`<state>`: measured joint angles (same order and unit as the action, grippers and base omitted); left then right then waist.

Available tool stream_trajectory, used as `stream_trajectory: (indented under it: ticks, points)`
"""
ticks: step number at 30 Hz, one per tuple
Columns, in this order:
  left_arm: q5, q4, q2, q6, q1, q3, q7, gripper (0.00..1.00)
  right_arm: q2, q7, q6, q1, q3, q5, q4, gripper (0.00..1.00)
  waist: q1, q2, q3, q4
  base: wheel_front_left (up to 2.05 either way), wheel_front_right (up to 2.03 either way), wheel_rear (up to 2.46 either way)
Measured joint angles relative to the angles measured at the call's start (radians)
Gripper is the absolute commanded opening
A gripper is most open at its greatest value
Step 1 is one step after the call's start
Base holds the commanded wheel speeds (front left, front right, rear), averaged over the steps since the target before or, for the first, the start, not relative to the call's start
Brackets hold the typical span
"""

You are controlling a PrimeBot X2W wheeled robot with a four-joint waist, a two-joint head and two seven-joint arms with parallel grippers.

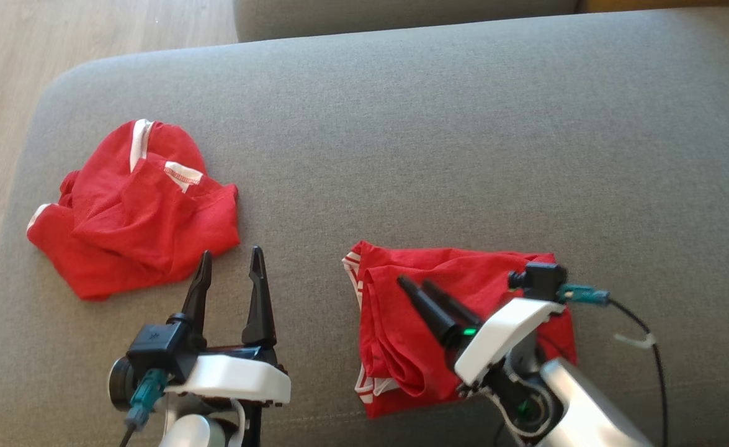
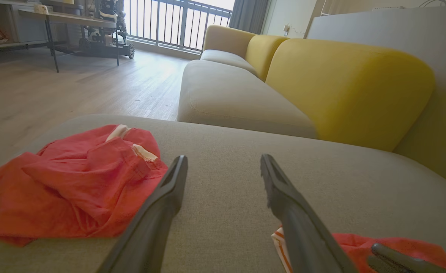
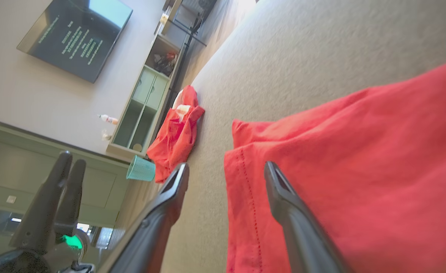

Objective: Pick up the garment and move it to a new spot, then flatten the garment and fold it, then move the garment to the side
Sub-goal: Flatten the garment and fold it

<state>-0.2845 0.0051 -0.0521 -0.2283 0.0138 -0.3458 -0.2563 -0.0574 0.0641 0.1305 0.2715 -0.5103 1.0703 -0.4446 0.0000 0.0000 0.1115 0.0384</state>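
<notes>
Now left jaws gape wide, right jaws likewise over the folded garment.

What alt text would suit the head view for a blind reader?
Two red garments lie on a grey sofa cushion: a crumpled garment at the left, a folded garment at the right. The right gripper is above the folded one; the open left gripper is near the crumpled one.

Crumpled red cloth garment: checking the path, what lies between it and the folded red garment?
Head view: bare grey sofa cushion; the open left gripper partly over it.
</notes>
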Motion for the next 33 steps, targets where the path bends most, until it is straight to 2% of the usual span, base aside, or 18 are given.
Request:
stream_trajectory:
  ticks: [3,8,12,16,21,26,31,33]
  points:
    - [0.0,0.001,0.0,0.0,0.0,0.001,0.0,1.0,0.0,-0.014,0.0,0.014,0.078,-0.051,-0.002,1.0,0.0,0.0,-0.008,-0.01,0.0,0.0,0.0]
    - [0.0,0.001,0.0,0.0,0.001,0.002,0.0,1.0,-0.009,-0.011,0.0,0.022,0.24,-0.227,0.013,1.0,0.0,0.0,-0.021,-0.023,0.0,0.0,0.0]
    - [0.0,0.0,0.0,0.0,0.002,0.003,0.0,1.0,-0.058,-0.01,0.0,0.015,0.346,-0.413,0.112,1.0,0.0,0.0,-0.03,-0.035,0.0,0.0,0.0]
    - [0.0,-0.007,0.0,0.0,0.002,0.01,0.0,1.0,-0.084,-0.026,0.0,-0.039,0.432,-0.538,0.23,1.0,0.0,0.0,-0.031,-0.044,0.0,0.0,0.0]
    - [0.002,-0.017,0.0,0.002,0.001,0.05,0.0,1.0,-0.1,-0.131,0.0,-0.118,0.502,-0.718,0.337,1.0,0.0,0.0,-0.028,-0.057,0.0,0.0,0.0]
    - [0.011,-0.033,0.0,0.011,0.001,0.07,0.0,1.0,-0.091,-0.267,0.0,-0.167,0.544,-0.882,0.391,1.0,0.0,0.0,-0.031,-0.065,0.0,0.0,0.0]
    - [0.073,-0.039,0.0,0.006,0.004,0.077,0.0,1.0,-0.059,-0.314,0.0,-0.224,0.564,-1.032,0.417,1.0,0.0,0.0,-0.037,-0.07,0.0,0.0,0.0]
    - [0.084,-0.044,0.0,0.004,0.01,0.078,0.0,1.0,-0.033,-0.316,0.0,-0.241,0.581,-1.053,0.431,1.0,0.0,0.0,-0.04,-0.071,0.0,0.0,0.0]
